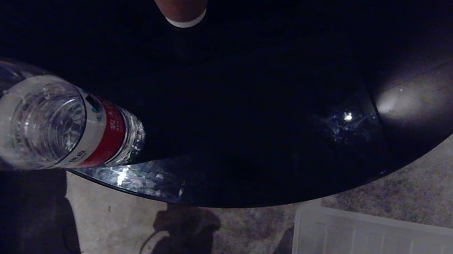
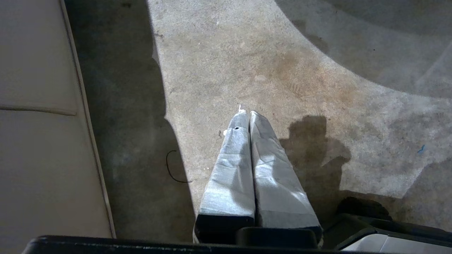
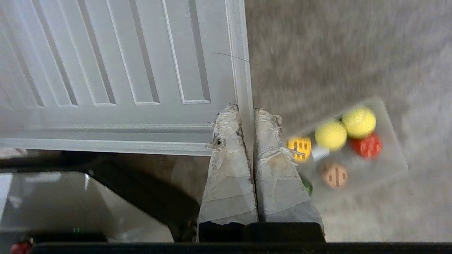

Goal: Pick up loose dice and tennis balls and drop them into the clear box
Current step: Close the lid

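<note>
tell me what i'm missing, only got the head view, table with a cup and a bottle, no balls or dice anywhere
Observer: In the right wrist view the clear box sits on the carpet with two tennis balls inside.
Operator: dice too?
Observer: Yes: a yellow die, a red die and a tan die lie in it with the balls.
Operator: right gripper holding anything
Observer: Yes, the right gripper is shut on the edge of the ribbed lid.
Operator: left one?
Observer: The left gripper is shut and empty above bare carpet.
</note>
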You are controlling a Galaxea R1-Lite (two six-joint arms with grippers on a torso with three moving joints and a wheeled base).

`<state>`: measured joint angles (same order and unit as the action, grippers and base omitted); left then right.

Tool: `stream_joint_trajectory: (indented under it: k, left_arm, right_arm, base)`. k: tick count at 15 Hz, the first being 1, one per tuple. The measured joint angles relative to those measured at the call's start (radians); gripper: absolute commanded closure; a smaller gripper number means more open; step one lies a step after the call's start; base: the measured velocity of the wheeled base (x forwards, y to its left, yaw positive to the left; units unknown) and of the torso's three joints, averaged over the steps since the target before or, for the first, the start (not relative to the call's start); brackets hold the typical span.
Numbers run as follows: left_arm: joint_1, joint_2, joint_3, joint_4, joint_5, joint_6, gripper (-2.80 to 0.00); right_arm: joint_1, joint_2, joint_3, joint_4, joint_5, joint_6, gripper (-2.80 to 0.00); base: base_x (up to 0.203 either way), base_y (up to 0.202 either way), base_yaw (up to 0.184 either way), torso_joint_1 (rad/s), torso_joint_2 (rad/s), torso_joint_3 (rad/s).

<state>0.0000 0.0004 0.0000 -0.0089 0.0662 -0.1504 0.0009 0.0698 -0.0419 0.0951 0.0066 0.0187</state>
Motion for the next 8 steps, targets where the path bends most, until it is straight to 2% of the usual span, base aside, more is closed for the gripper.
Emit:
stream_joint_trajectory:
  k: [8]
  left_arm:
    - [0.000, 0.000, 0.000, 0.000, 0.000, 0.000, 0.00]
  right_arm:
    - [0.006, -0.070, 0.005, -0.001, 0.000, 0.001, 0.00]
  base:
    - [0.000, 0.000, 0.000, 0.000, 0.00, 0.000]
